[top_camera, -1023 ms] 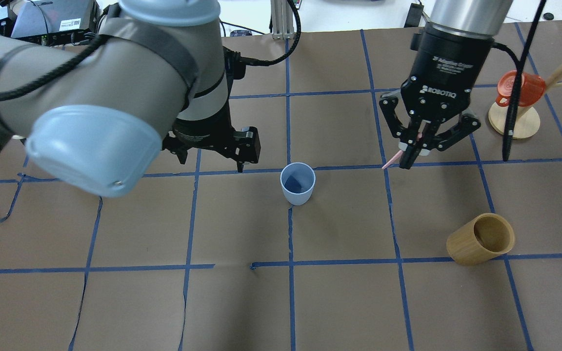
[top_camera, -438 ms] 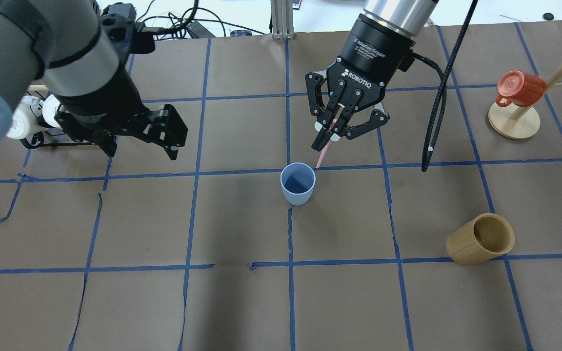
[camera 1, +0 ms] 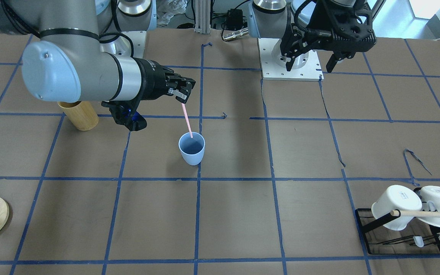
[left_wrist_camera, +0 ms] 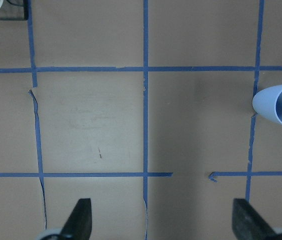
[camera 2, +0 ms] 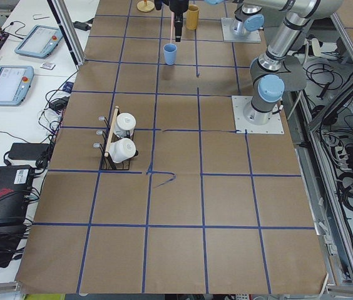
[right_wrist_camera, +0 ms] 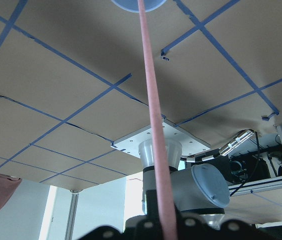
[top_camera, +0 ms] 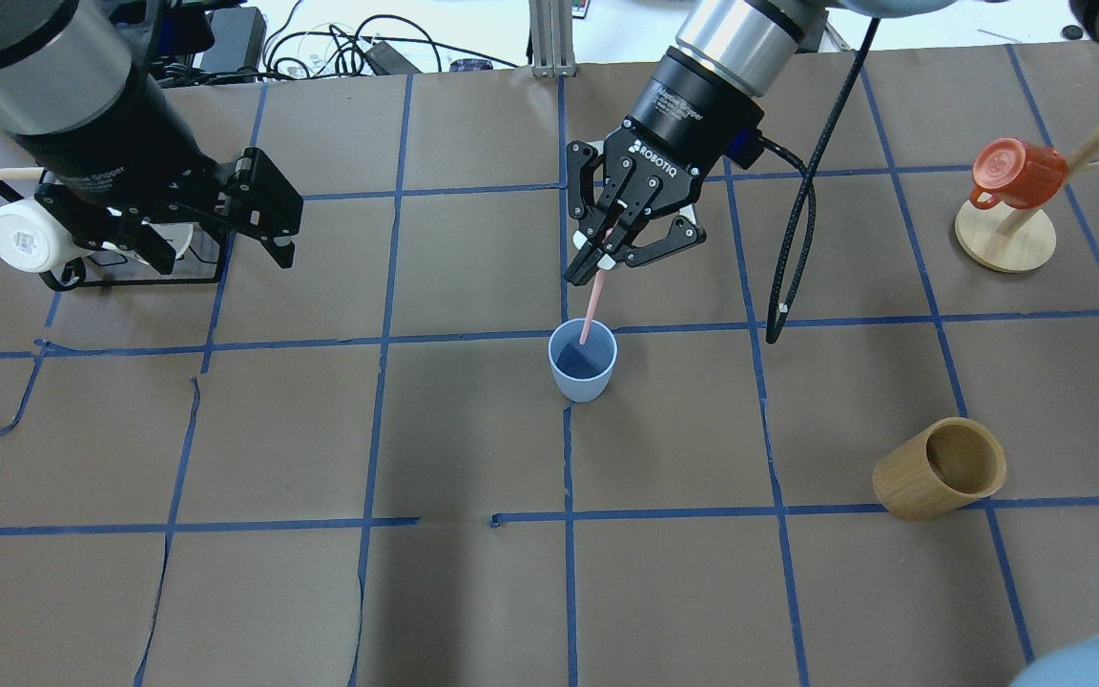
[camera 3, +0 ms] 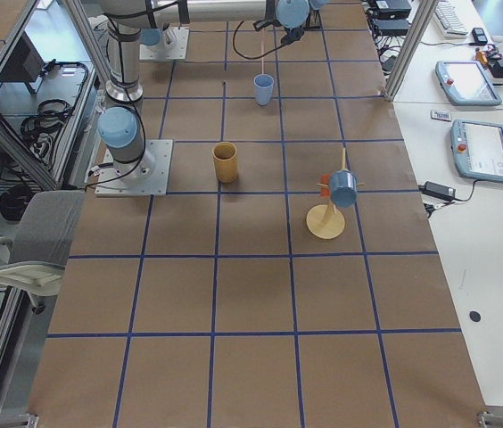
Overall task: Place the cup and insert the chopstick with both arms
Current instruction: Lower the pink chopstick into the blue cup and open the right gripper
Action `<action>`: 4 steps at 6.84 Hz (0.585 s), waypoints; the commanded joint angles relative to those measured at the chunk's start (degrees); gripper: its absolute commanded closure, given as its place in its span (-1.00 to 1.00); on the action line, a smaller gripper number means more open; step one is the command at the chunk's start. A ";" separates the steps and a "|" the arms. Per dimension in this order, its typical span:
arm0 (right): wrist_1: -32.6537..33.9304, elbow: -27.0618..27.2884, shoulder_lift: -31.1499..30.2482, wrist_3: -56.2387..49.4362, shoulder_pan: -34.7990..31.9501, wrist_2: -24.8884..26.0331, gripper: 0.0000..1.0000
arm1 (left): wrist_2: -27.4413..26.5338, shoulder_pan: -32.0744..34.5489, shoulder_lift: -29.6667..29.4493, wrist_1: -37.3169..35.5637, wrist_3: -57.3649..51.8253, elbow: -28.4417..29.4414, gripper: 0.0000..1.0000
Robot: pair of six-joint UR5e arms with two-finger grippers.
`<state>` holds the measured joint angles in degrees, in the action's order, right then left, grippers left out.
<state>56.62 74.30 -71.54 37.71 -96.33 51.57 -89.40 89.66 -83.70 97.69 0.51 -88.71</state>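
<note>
The light blue cup point(top_camera: 583, 361) stands upright on the brown table; it also shows in the front view point(camera 1: 191, 148) and at the left wrist view's right edge point(left_wrist_camera: 281, 105). My right gripper point(top_camera: 597, 267) is shut on the pale pink chopstick point(top_camera: 592, 310), which hangs tilted below it. The stick's lower tip is at the cup's mouth, by the far rim, as the front view shows point(camera 1: 186, 120). The right wrist view looks down the stick point(right_wrist_camera: 153, 115) onto the cup point(right_wrist_camera: 141, 4). My left gripper point(top_camera: 225, 260) is open and empty, far to the cup's left.
A tan bamboo cup point(top_camera: 941, 468) stands to the front right. A red mug point(top_camera: 1017, 172) hangs on a wooden stand point(top_camera: 1005, 239) at the back right. White mugs point(camera 1: 395, 206) and a wooden rod point(camera 1: 430, 214) sit on a black rack by the left gripper.
My right gripper has moved left with the chopstick, whose tip now reaches the cup's mouth. My left arm has drawn away from the cup to the left and back.
</note>
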 commanded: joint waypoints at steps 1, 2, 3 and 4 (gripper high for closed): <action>0.95 1.55 1.40 0.61 0.00 -1.56 1.00 | 0.02 -0.10 0.11 -0.30 -0.42 -0.58 -1.00; 1.04 1.55 1.66 1.56 0.00 -1.56 1.00 | 0.02 -0.10 0.29 -0.39 -1.90 -0.85 -1.00; 2.43 1.55 1.66 2.27 0.00 -1.48 1.00 | 0.10 -0.19 0.29 -0.39 -2.18 -0.76 -1.00; 2.44 1.73 1.66 2.28 0.00 -1.39 0.88 | 0.10 -0.19 0.47 -0.39 -2.10 -0.76 -1.00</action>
<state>58.61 75.87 -69.92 39.67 -96.33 50.11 -89.32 89.50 -83.39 97.31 -1.41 -89.44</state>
